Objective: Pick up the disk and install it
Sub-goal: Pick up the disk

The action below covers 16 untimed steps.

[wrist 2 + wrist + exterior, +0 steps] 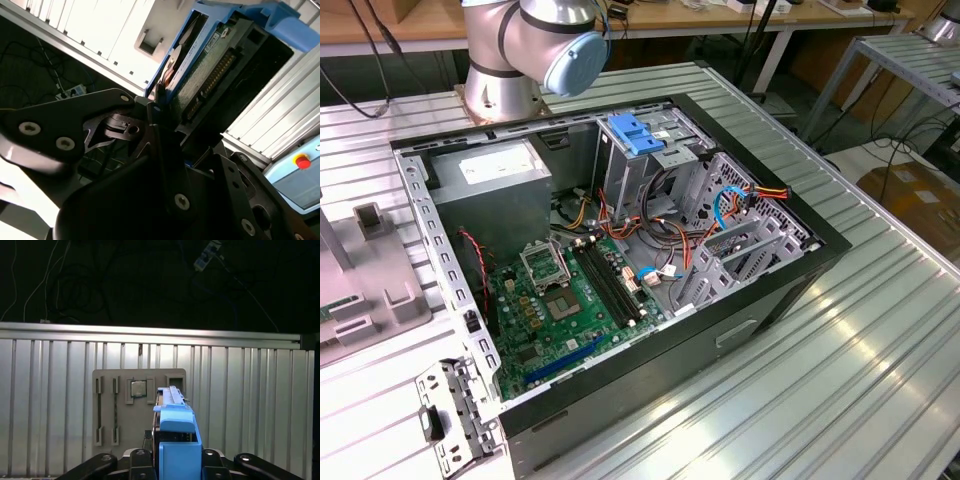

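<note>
A broad ribbed aluminium table (880,330) carries a large black open computer case (740,330) lying on its side, and the silver robot arm (515,45) rises from its base just behind the case in the exterior view. Inside the case, a big grey metal power supply box (490,190) with a white sticker sits toward the exterior view's left. A green motherboard (565,310) lies flat in front of that box, and a perforated grey metal drive cage (740,225) stands toward the exterior view's right. A small light-blue ridged plastic latch (635,133) sits on top of a metal bay at the back of the case. In both wrist views the flat silver metal disk (210,65) in its bright blue plastic carrier (177,445) is away from the case, held on edge off the table. A flat grey slotted fixture plate (115,405) lies on the ribbed surface behind it. The black gripper (177,463) is pinched onto the disk, with one dark finger (157,102) pressed against the carrier's edge.
</note>
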Tool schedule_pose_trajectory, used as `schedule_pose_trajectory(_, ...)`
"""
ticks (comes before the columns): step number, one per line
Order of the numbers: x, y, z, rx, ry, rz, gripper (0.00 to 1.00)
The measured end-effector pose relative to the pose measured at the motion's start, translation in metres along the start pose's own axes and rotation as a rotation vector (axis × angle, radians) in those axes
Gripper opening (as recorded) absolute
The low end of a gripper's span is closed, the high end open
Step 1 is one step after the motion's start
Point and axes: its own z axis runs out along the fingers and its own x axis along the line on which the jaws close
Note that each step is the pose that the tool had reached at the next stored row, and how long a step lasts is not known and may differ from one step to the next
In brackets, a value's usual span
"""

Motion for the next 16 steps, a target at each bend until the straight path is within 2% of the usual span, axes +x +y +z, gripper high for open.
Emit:
schedule_pose_trajectory(3,0.0046,-0.0011,-0.0002,-0.0001,0.0,0.0,0.36)
schedule_pose_trajectory(11,0.0095,-0.0061,-0.0004,-0.0003,0.0,0.0,0.36)
schedule_pose_trajectory(16,0.0116,-0.0125,-0.0004,-0.0004,0.0,0.0,0.36)
